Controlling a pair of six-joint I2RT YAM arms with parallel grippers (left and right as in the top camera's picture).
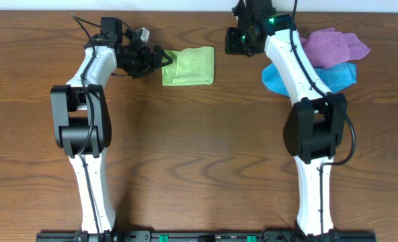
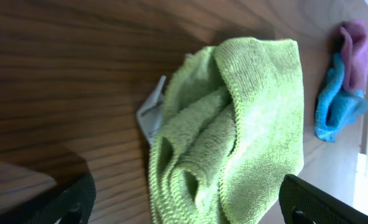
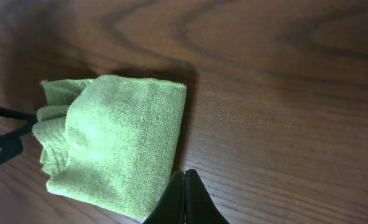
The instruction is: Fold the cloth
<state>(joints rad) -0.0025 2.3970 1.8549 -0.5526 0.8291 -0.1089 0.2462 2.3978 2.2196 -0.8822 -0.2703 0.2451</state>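
Note:
The cloth (image 1: 188, 66) is a lime-green bundle, folded over, at the back middle of the table. My left gripper (image 1: 164, 59) stands open at the cloth's left edge. In the left wrist view the rumpled end of the cloth (image 2: 246, 124) lies between the two wide-apart fingers (image 2: 321, 202), and a white label (image 2: 151, 112) sticks out at its side. My right gripper (image 1: 239, 42) is shut on nothing. In the right wrist view its closed tips (image 3: 184, 177) hang just beside the smooth folded edge of the cloth (image 3: 115, 143).
A purple cloth (image 1: 333, 44) and a bright blue cloth (image 1: 333, 77) lie heaped at the back right, behind the right arm. Both also show at the far edge of the left wrist view, blue cloth (image 2: 336, 109) below purple cloth (image 2: 358, 50). The table is dark wood.

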